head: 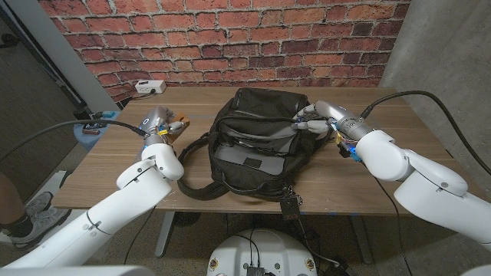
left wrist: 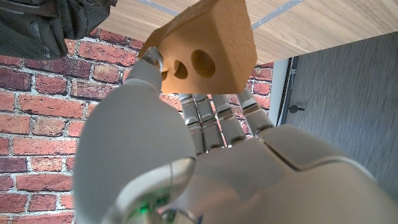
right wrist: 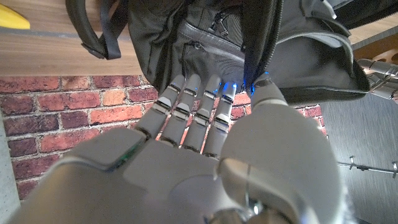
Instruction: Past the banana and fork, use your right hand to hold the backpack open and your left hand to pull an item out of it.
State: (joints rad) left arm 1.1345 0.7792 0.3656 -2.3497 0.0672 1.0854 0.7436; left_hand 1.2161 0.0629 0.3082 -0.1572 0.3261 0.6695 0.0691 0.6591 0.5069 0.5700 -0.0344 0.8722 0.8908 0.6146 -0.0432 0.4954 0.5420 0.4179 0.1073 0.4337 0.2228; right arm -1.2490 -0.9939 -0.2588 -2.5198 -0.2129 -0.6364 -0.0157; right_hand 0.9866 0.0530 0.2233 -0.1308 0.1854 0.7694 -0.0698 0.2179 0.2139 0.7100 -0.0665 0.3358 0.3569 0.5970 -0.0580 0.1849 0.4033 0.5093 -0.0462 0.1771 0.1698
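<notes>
Wooden surface [head: 253, 195], seen from the head view, against a red brick wall [head: 230, 38]. One black backpack [head: 257, 142] lies near the middle of the surface, its long axis running from the near edge toward the wall, its unzipped mouth facing up and toward the robot; grey lining shows inside. One shoulder strap [head: 196, 157] loops out on the robot's left side of the pack, and a small black tag [head: 290, 205] hangs over the near edge.

Right hand [head: 313, 123]: at the far right rim of the backpack [right wrist: 205, 37], fingers [right wrist: 186, 112] closed on the rim fabric beside the zipper, holding the opening apart.

Left hand [head: 157, 126]: just left of the backpack, apart from it, near the strap. In the left wrist view the left hand [left wrist: 186, 149] pinches one tan wooden wedge [left wrist: 205, 50], shaped like a cheese slice with round holes, between thumb and fingers [left wrist: 214, 118]; the wedge is clear of the pack.

One white power strip [head: 150, 87] lies at the far left corner of the surface. One yellow object [right wrist: 12, 18], cut by the frame edge in the right wrist view, lies on the surface beyond the strap; what it is cannot be told.
</notes>
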